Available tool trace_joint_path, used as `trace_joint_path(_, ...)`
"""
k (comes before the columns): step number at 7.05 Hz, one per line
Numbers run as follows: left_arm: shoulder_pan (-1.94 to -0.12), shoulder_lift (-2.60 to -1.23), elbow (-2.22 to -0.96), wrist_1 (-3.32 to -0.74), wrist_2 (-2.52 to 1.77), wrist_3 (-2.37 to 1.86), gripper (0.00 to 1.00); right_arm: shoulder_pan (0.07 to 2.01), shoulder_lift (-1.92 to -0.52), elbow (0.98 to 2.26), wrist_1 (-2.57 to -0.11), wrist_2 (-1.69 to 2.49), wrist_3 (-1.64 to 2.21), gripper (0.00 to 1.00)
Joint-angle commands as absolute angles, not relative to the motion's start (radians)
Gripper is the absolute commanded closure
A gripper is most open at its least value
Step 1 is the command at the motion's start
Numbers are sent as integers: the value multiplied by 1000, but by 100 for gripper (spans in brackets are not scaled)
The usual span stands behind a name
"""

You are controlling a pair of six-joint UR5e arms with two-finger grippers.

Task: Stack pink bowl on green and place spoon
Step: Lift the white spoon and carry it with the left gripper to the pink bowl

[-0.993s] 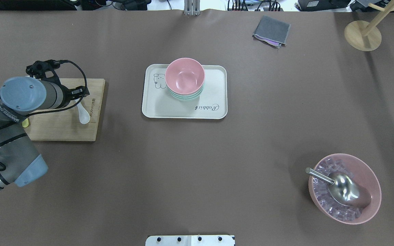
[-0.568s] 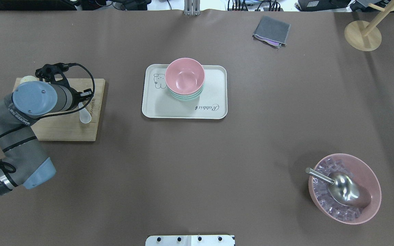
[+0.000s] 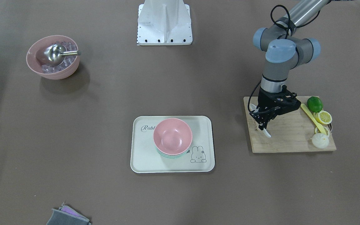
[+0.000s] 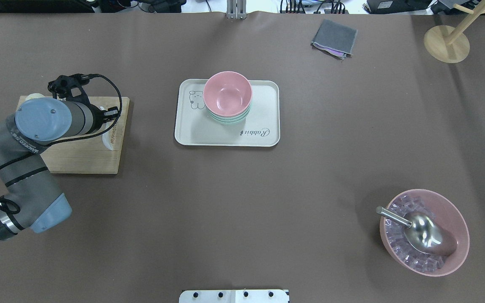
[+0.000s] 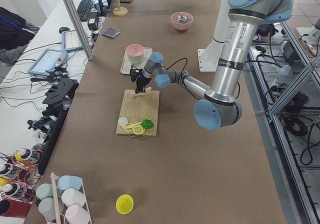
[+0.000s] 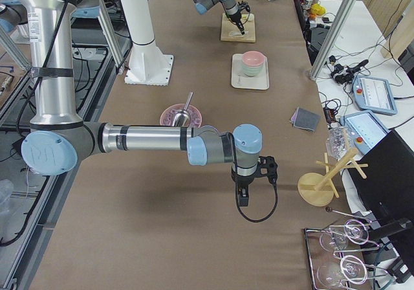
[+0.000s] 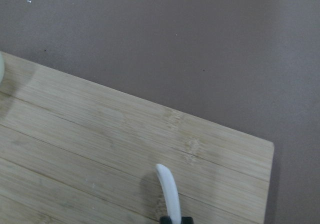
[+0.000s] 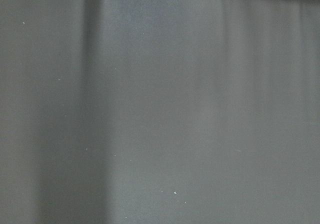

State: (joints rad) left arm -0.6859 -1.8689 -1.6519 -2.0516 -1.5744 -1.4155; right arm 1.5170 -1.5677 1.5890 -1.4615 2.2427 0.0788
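Note:
A pink bowl (image 4: 227, 93) sits stacked on green bowls (image 4: 230, 120) on the cream rabbit tray (image 4: 263, 109); the stack also shows in the front view (image 3: 172, 136). My left gripper (image 3: 262, 124) is shut on a white spoon (image 3: 267, 133) and holds it tilted just above the wooden cutting board (image 3: 289, 142), near the board's edge that faces the tray. In the left wrist view the spoon's handle tip (image 7: 169, 189) sticks out over the board (image 7: 100, 144). In the overhead view the spoon (image 4: 110, 142) is mostly under the wrist. My right gripper (image 6: 240, 196) hangs over bare table far from the tray; I cannot tell whether it is open.
A lime (image 3: 314, 103), a lemon half (image 3: 323, 117), a yellow knife (image 3: 312, 116) and a white round piece (image 3: 320, 141) lie on the board's far side. A large pink bowl (image 4: 459, 223) holds ice cubes and a metal scoop. A grey cloth (image 4: 334, 38) and wooden stand (image 4: 446, 42) are at the back.
My left arm has moved to the right and slightly away from the robot with the spoon. The spoon now lies mostly under the wrist in the overhead view. The bowls have not moved.

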Motion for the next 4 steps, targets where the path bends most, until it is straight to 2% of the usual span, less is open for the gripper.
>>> trace_joint_path(1, -687, -1963, -1674, -2045, -1572, -1510, 100, 1517, -1601, 1585, -1430, 2240, 83, 0)
trace_joint_path(3, -687, -2110, -1663, -1987, -1542, -1723, 100, 1517, -1655, 1559, -1297, 2233, 90, 0)
trace_joint_path(4, -681, -2222, -1594, -1941, -1464, -1824, 100, 1517, -1652, 1554, -1295, 2241, 91, 0)
